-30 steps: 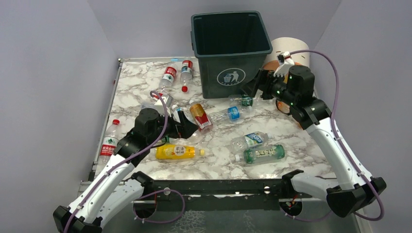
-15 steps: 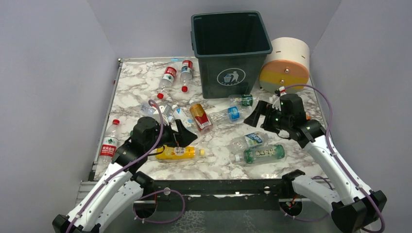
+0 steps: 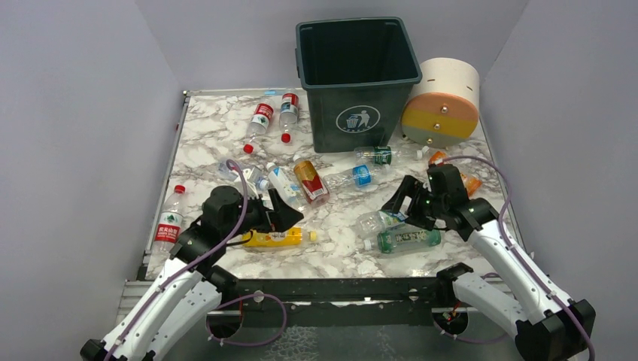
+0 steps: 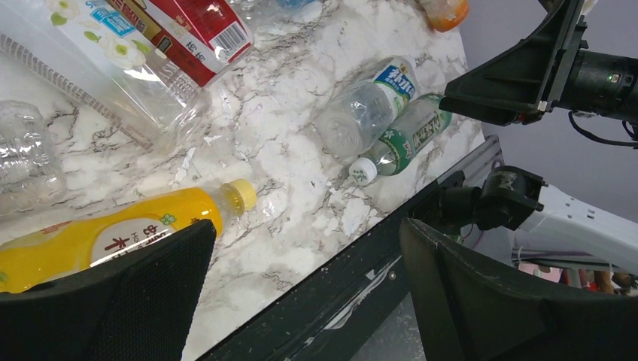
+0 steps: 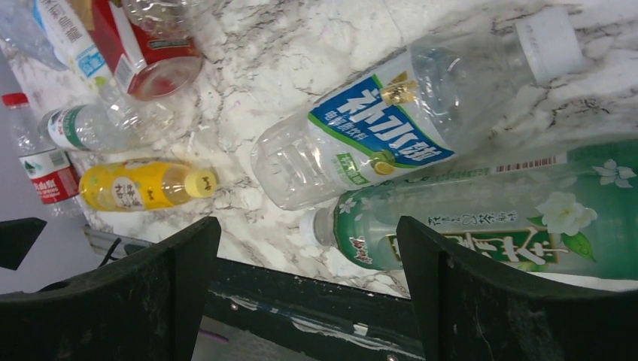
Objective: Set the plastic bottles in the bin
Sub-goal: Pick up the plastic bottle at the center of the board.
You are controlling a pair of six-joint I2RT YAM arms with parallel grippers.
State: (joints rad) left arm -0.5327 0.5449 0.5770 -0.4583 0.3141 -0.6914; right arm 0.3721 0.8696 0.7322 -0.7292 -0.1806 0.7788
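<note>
The dark green bin (image 3: 358, 79) stands at the back centre of the marble table. Several plastic bottles lie on the table. My left gripper (image 3: 290, 213) is open and empty, well above the table near the yellow-orange bottle (image 3: 274, 238), which also shows in the left wrist view (image 4: 105, 237). My right gripper (image 3: 399, 204) is open and empty, over the clear blue-label bottle (image 3: 382, 218) and the green bottle (image 3: 406, 239). Both show in the right wrist view: the blue-label bottle (image 5: 406, 128) and the green bottle (image 5: 511, 218). A red-and-gold bottle (image 3: 310, 180) lies mid-table.
A cream-and-orange cylinder (image 3: 442, 101) lies right of the bin. More bottles lie at the back left (image 3: 261, 118), the left edge (image 3: 168, 218) and before the bin (image 3: 376, 155). Some have red caps (image 3: 285, 138). The table's black front rail (image 3: 331, 286) runs below the grippers.
My right arm has swung down from beside the bin to the near-right bottles. My left gripper has come back toward the front, near the yellow-orange bottle. Both stayed open.
</note>
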